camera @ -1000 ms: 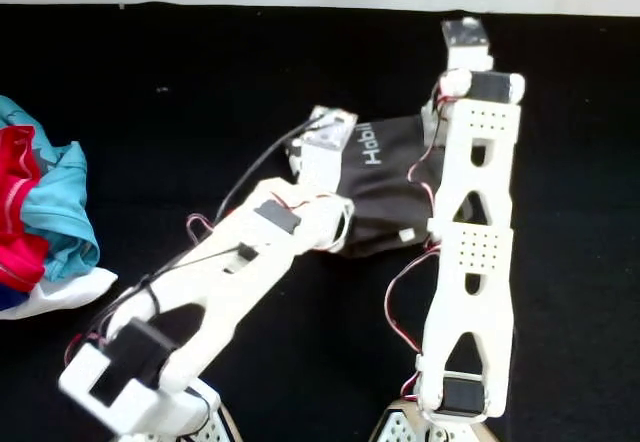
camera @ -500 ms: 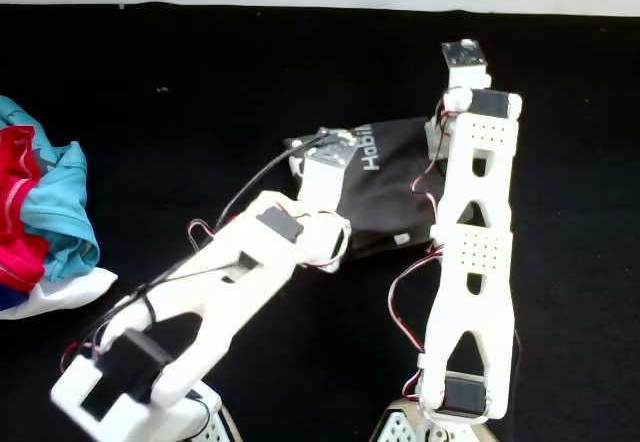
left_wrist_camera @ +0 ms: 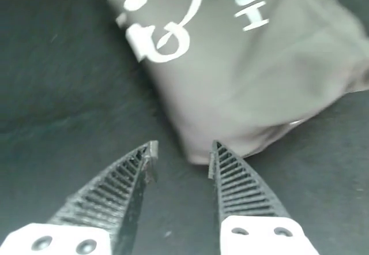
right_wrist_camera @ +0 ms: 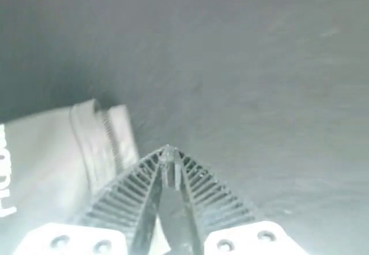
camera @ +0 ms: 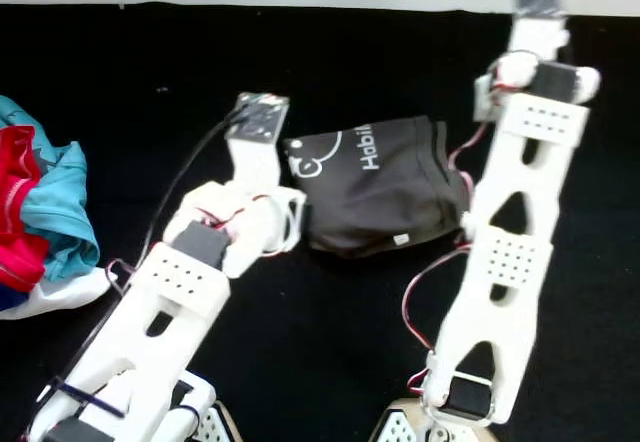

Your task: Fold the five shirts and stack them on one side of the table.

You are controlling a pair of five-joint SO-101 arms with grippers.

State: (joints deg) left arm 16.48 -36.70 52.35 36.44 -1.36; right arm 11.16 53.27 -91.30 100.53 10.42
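one folded black shirt (camera: 380, 187) is being seen at the centre of the high view, with open black table (camera: 300, 362) round its edges. the left gripper (left_wrist_camera: 181, 154) is being held spread just beside one corner. the right gripper (right_wrist_camera: 168, 154) is being held pressed together beside another edge. one heap of coloured shirts (camera: 45, 217) is lying at the left edge, and how many are in it cannot be told.

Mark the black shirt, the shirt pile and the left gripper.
black shirt (camera: 385, 187), high view, middle of the folded cloth.
shirt pile (camera: 65, 202), high view, on its teal shirt.
left gripper (left_wrist_camera: 183, 146), left wrist view, midway between its open fingertips.
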